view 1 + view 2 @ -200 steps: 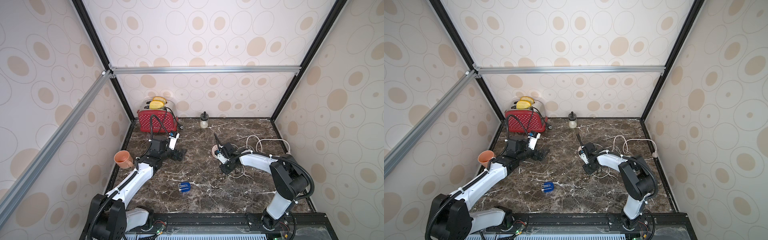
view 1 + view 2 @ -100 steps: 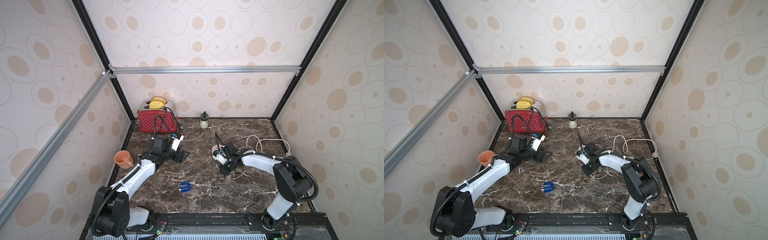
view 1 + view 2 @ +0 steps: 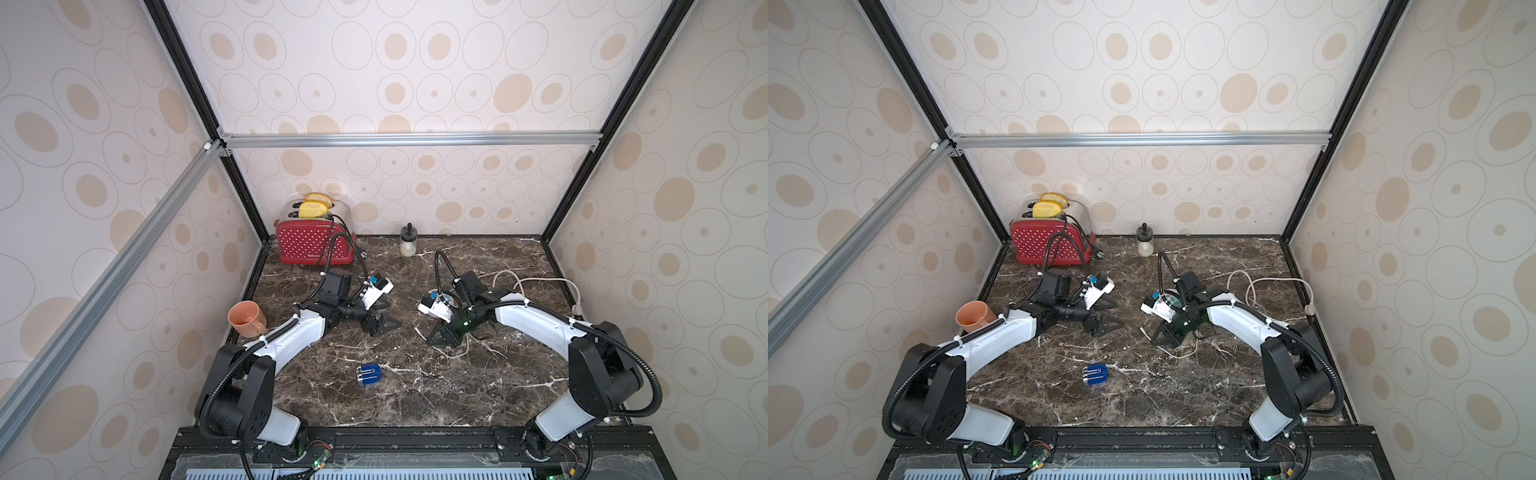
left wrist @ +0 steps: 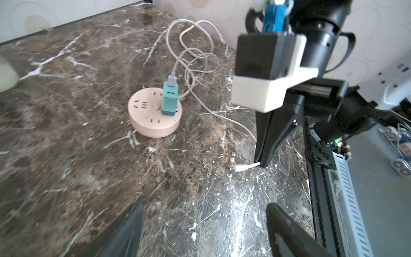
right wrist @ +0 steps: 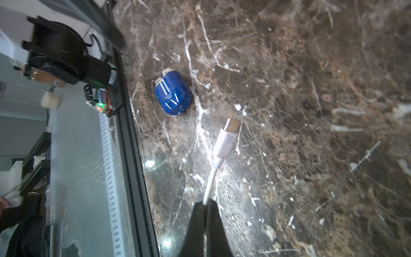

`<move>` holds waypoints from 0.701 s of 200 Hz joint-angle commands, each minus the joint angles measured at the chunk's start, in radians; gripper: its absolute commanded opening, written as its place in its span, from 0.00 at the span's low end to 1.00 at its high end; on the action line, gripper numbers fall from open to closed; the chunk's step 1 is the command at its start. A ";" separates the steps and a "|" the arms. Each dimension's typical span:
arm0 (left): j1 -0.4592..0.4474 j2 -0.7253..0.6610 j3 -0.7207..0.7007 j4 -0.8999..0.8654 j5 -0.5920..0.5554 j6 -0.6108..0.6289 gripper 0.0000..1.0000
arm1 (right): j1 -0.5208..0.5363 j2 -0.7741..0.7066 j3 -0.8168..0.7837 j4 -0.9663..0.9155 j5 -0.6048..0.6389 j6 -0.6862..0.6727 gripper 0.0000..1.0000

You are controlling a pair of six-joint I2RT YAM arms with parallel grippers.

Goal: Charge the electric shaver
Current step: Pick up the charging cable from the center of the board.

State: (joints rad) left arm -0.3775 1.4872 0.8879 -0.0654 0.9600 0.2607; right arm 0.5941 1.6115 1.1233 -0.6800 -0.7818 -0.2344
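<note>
The electric shaver (image 3: pixel 368 375) (image 3: pixel 1096 375), dark blue with pale stripes, lies alone on the marble near the front edge, apart from both grippers. The right wrist view shows the shaver (image 5: pixel 173 93) a short way beyond the white cable's plug (image 5: pixel 226 138). My right gripper (image 5: pixel 206 203) (image 3: pixel 432 338) is shut on that white cable just behind the plug, whose tip (image 4: pixel 238 167) hovers well above the marble. My left gripper (image 4: pixel 203 209) (image 3: pixel 384 324) is open and empty, high over the table's middle and facing the right one.
A round pink power strip (image 4: pixel 153 120) carries a teal adapter (image 4: pixel 170 101) with the cable looping behind it (image 3: pixel 536 282). A red toaster (image 3: pixel 313 245) and a small jar (image 3: pixel 408 241) stand at the back, an orange mug (image 3: pixel 246 319) at the left wall.
My right gripper has shut on the white cable and shifted slightly left. My left gripper has moved right and nearer, toward the table's middle, and stays open.
</note>
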 commanded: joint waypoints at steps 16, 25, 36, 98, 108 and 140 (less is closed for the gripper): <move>-0.023 0.063 0.086 -0.008 0.150 0.204 0.89 | -0.007 0.067 0.097 -0.161 -0.145 -0.166 0.00; -0.028 0.075 0.102 -0.013 0.157 0.223 0.89 | -0.007 0.083 0.118 -0.187 -0.158 -0.188 0.00; -0.034 0.091 0.129 -0.056 0.155 0.274 0.89 | -0.008 0.099 0.140 -0.206 -0.163 -0.205 0.00; -0.050 0.161 0.224 -0.259 0.217 0.445 0.89 | -0.009 0.104 0.150 -0.154 -0.175 -0.184 0.00; -0.054 0.169 0.234 -0.303 0.227 0.474 0.88 | -0.011 0.103 0.150 -0.144 -0.180 -0.177 0.00; -0.058 0.174 0.246 -0.395 0.250 0.544 0.83 | -0.025 0.106 0.150 -0.114 -0.199 -0.159 0.00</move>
State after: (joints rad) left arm -0.4271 1.6569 1.0912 -0.3317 1.1599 0.6857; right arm 0.5846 1.7199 1.2598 -0.8082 -0.9371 -0.3820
